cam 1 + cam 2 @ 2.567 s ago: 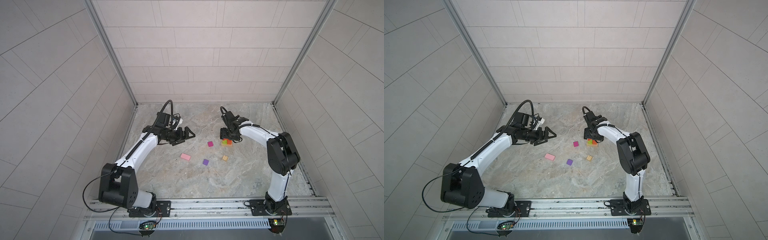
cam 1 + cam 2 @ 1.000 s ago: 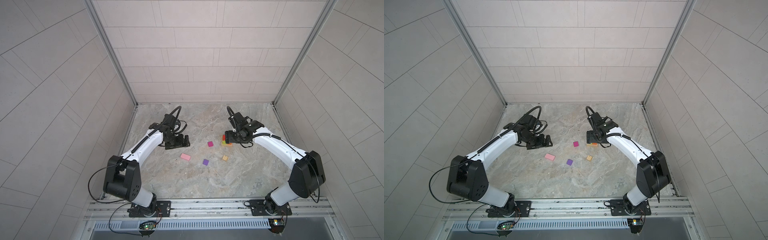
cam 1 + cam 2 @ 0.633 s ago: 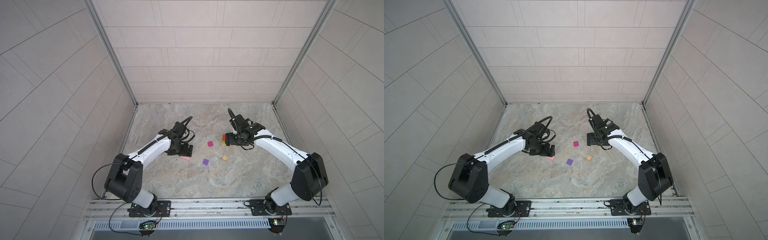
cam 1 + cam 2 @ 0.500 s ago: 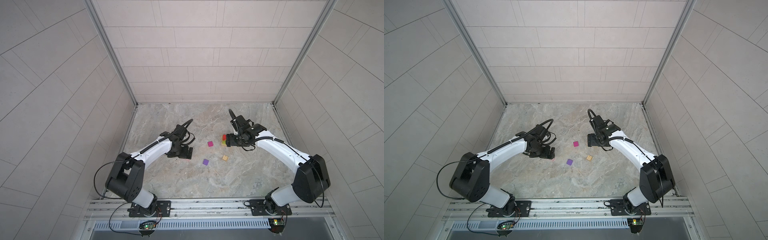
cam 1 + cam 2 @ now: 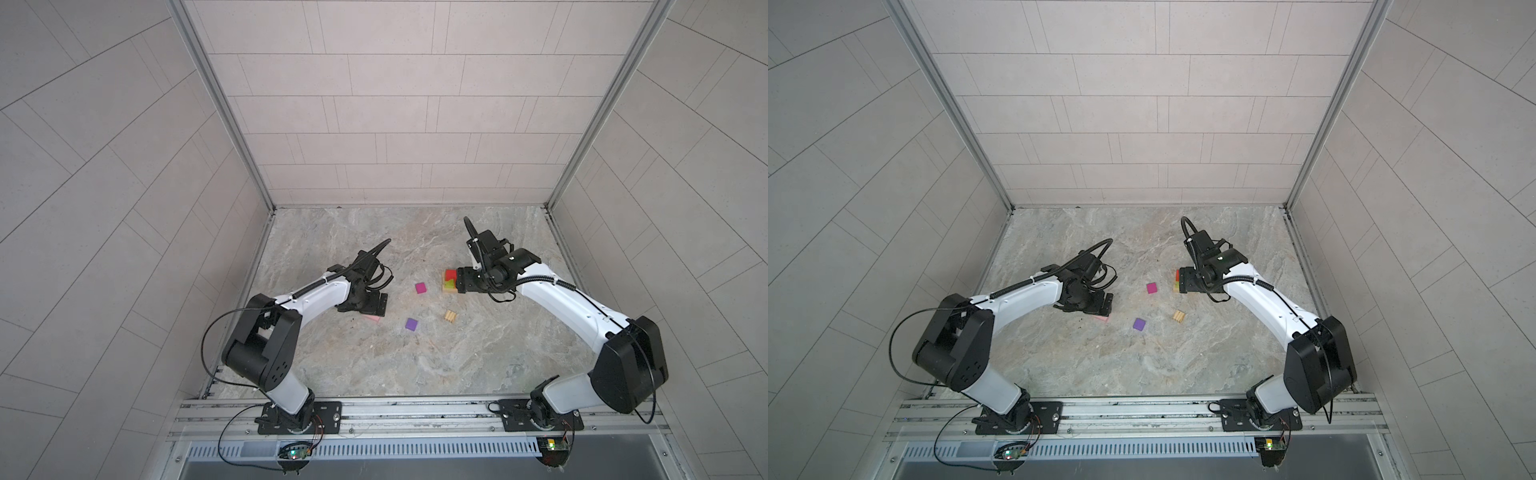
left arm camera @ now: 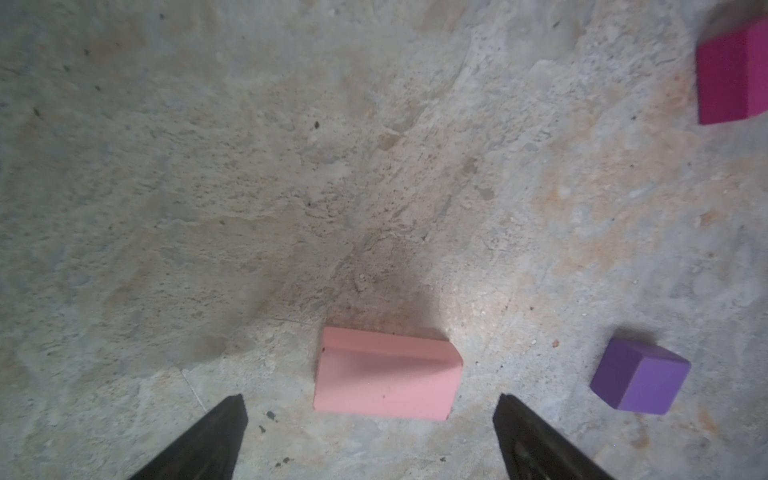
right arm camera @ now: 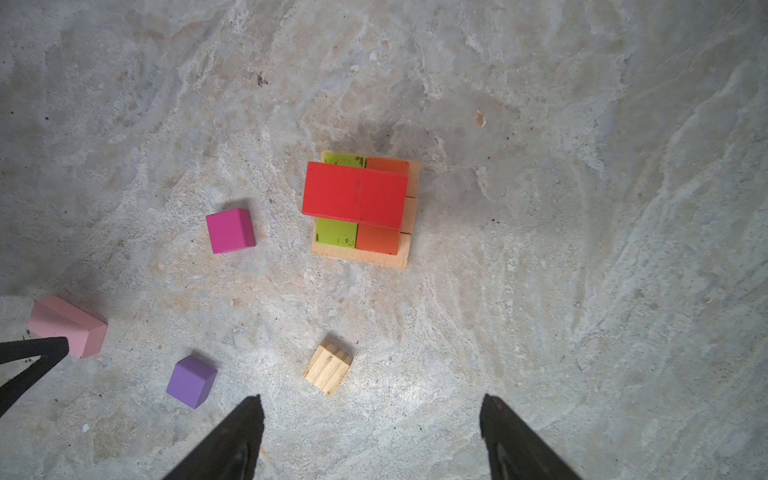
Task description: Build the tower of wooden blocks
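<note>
White-and-black left arm (image 5: 320,293) stretched low toward centre; black parallel left gripper (image 6: 370,402) points down, jaws wide apart, holding nothing. White-and-black right arm (image 5: 557,299) reaches inward; black right gripper (image 7: 370,400) points down, jaws apart, holding nothing.

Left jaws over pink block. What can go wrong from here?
Pink rectangular wooden block lies slightly skewed between the open left jaws; closing may twist it.
Purple wooden cube sits near one jaw; could get nudged.
Right jaws hang by the wood block tower; a bump could shift its red top block.
</note>
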